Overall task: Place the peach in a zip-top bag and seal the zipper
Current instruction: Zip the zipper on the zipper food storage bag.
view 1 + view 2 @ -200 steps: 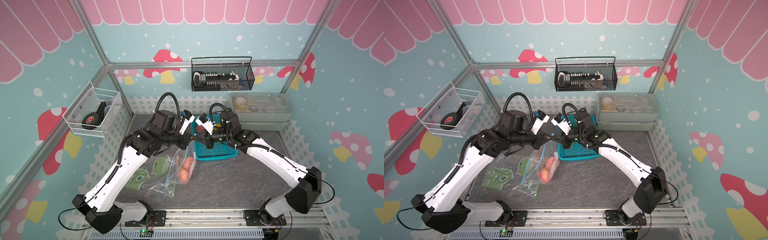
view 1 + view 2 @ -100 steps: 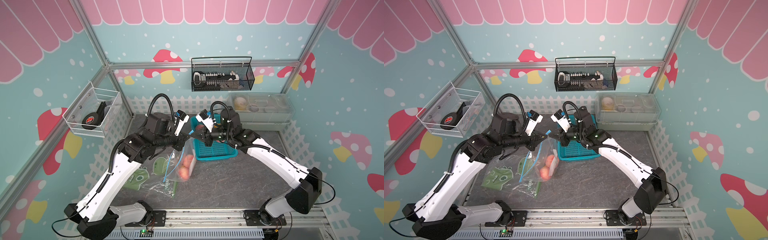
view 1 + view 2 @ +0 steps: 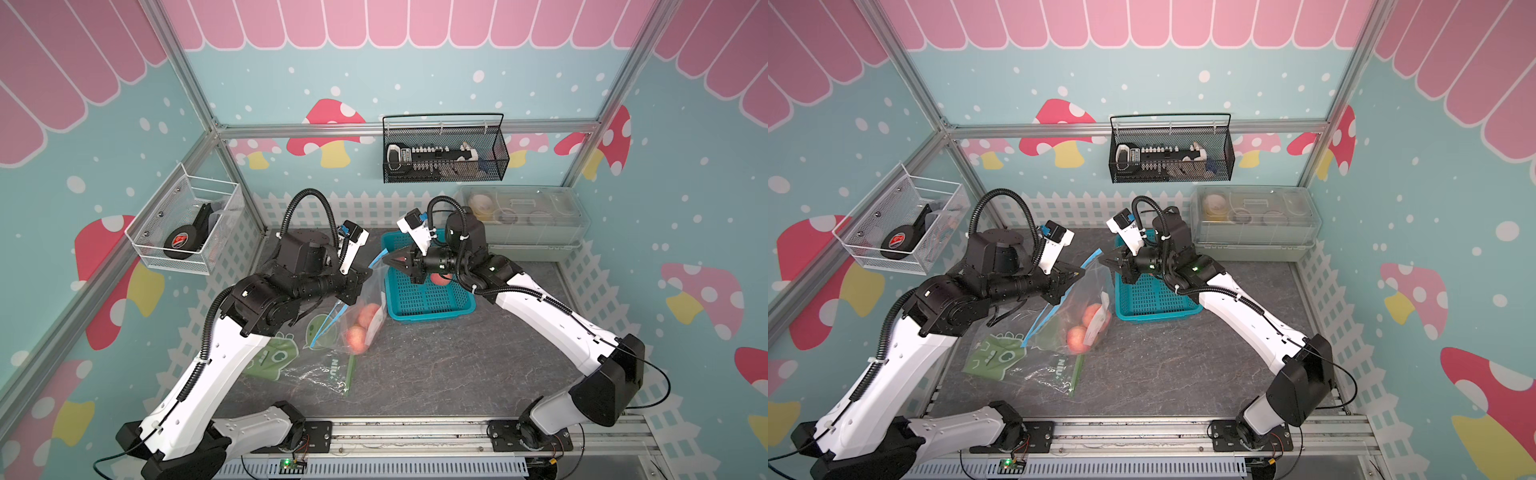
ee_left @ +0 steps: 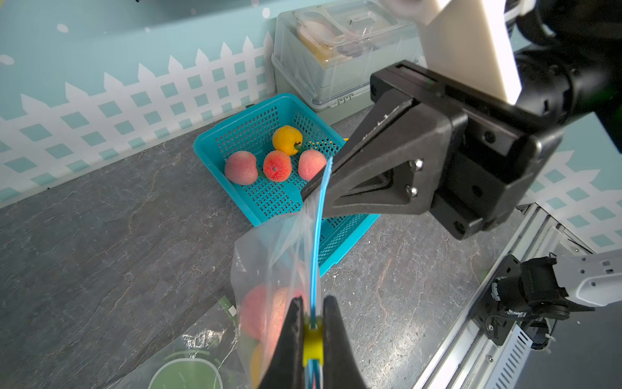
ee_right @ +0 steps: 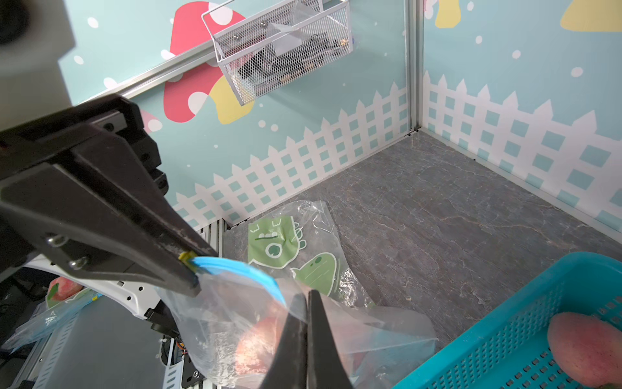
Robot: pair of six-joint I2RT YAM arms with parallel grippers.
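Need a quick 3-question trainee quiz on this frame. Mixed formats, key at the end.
1. True or false: the zip-top bag is empty.
2. What is the left gripper pinching?
A) the yellow slider on the blue zipper
B) a peach
C) the basket rim
3. In the left wrist view, how many fruits lie in the teal basket?

Key
1. False. Two peaches show through the plastic.
2. A
3. Four: three pink-red fruits and a yellow fruit.
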